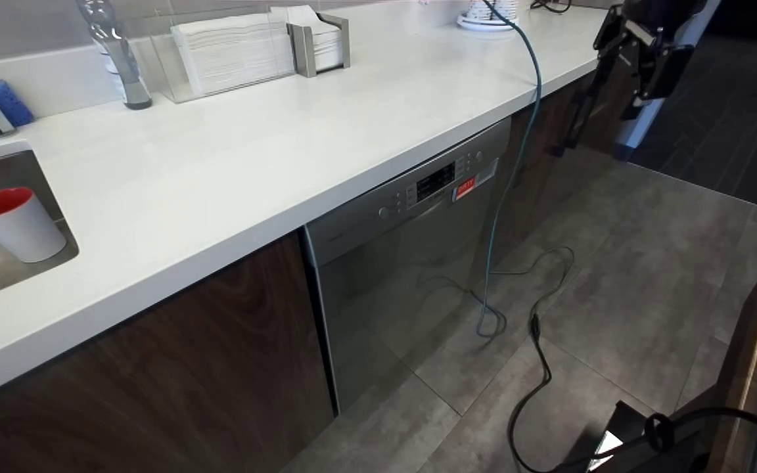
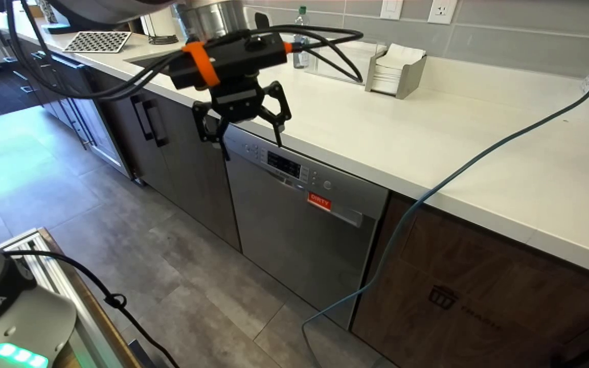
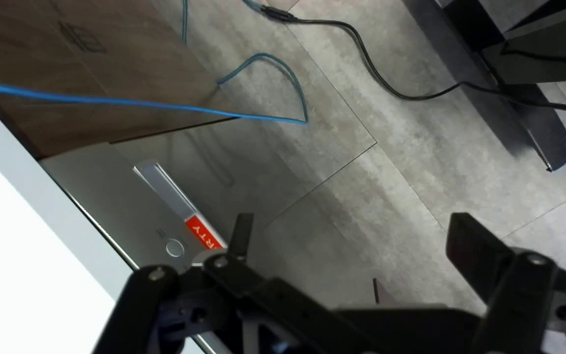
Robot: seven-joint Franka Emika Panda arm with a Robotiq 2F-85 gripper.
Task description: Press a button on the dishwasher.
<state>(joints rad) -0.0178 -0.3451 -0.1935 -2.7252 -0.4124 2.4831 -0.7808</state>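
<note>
The dishwasher's grey steel front shows in both exterior views (image 1: 391,315) (image 2: 294,230) and at the left of the wrist view (image 3: 111,196). Its dark display (image 1: 435,181) (image 2: 284,164) sits on the top panel with small buttons on both sides. A round button (image 2: 327,185) at the panel's right end also shows in the wrist view (image 3: 175,248). My gripper (image 2: 252,150) (image 3: 353,221) (image 1: 598,131) is open and empty, pointing down, high in front of the counter edge. In the wrist view its left finger and linkage hide the rest of the panel.
The white countertop (image 1: 221,177) overhangs the panel. A red DIRTY label (image 2: 319,201) is on the door. A blue cable (image 2: 412,209) crosses the counter and hangs to the floor. A napkin holder (image 2: 397,74), a bottle (image 2: 301,46) and a sink with a cup (image 1: 20,226) are nearby.
</note>
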